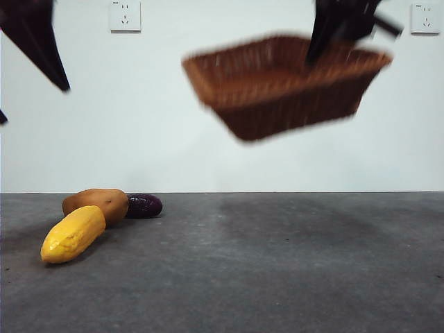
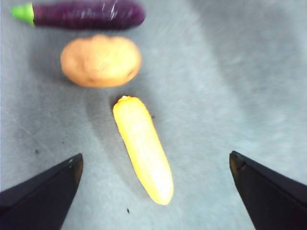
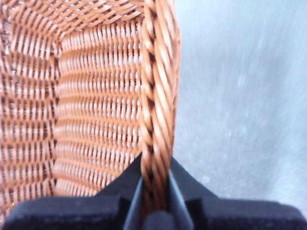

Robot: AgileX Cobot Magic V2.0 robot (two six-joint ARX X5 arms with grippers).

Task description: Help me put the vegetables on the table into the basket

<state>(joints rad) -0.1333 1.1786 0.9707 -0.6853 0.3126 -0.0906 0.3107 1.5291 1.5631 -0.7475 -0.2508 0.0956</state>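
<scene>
- Behind your workspace stands a plain white wall with two sockets [image 1: 125,15], and below it the dark grey table [image 1: 277,263] stretches wide across the front view.
- At about 10 o'clock in the front view you see a black tip: your left gripper [image 2: 153,191], which hangs above the vegetables with its jaws spread wide and nothing between them. Judging by that, it is lined up for a pick, and the corn looks the likeliest first target.
- At about 8 o'clock in the front view the three vegetables lie together on the table: the yellow corn cob [image 1: 72,234] nearest the camera, the orange-brown tuber [image 1: 97,203] just behind and touching it or nearly so, and the purple eggplant [image 1: 143,205] tucked against the tuber's far side.
- From the left wrist view you can check the spacing: corn cob [image 2: 143,149] between the jaws' line, tuber [image 2: 100,61] just beyond it, eggplant [image 2: 86,14] beyond that with its green stem end showing.
- At about 1 o'clock in the front view the basket [image 1: 284,87] hangs tilted in the air, well clear of the table, blurred.
- Your right gripper [image 3: 154,191] is clamped on the basket's braided rim [image 3: 158,86], one jaw inside and one outside; that pinch is what carries it.
- What you can see of the inside of the basket shows only weave: no vegetable is in it yet.
</scene>
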